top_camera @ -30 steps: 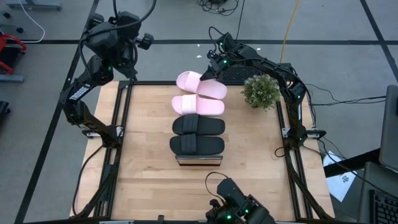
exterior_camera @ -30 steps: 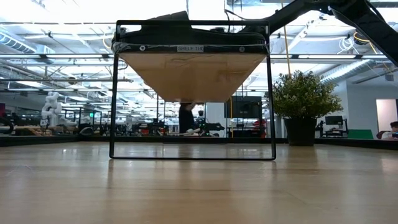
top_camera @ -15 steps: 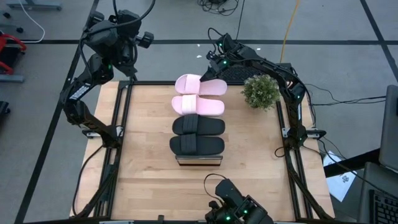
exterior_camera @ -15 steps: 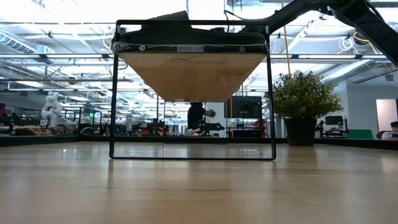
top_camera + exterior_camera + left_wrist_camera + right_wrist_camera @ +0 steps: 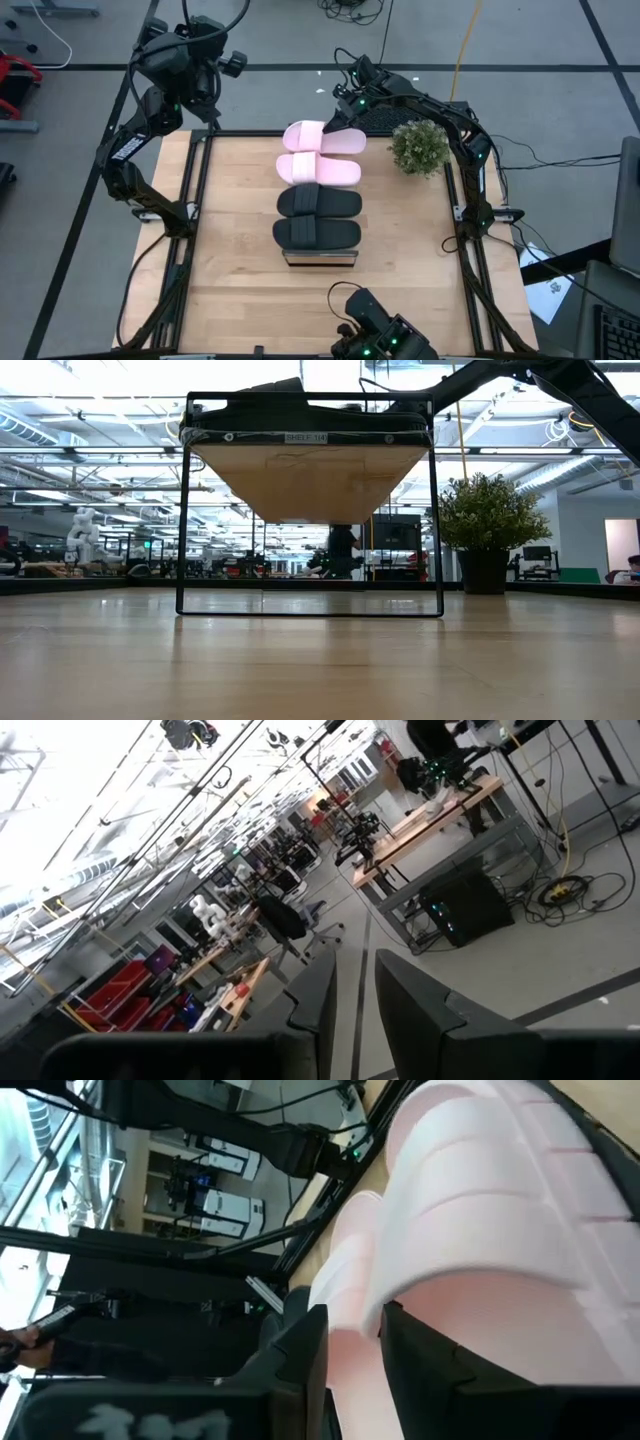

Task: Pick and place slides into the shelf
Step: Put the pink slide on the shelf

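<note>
The right gripper (image 5: 340,113) had its nearly closed fingers (image 5: 300,1350) at the far pink slide (image 5: 322,139) on the shelf (image 5: 320,257); whether they held it, I cannot tell.

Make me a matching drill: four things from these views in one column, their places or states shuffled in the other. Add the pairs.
1. far pink slide
2. front black slide
3. plant
4. left gripper

A. beyond the table's far-left corner, raised
B. nearest the shelf's front end
C. at the right gripper, shelf's far end
D. on the table, right of the shelf

Pairs: 1-C, 2-B, 3-D, 4-A
</note>
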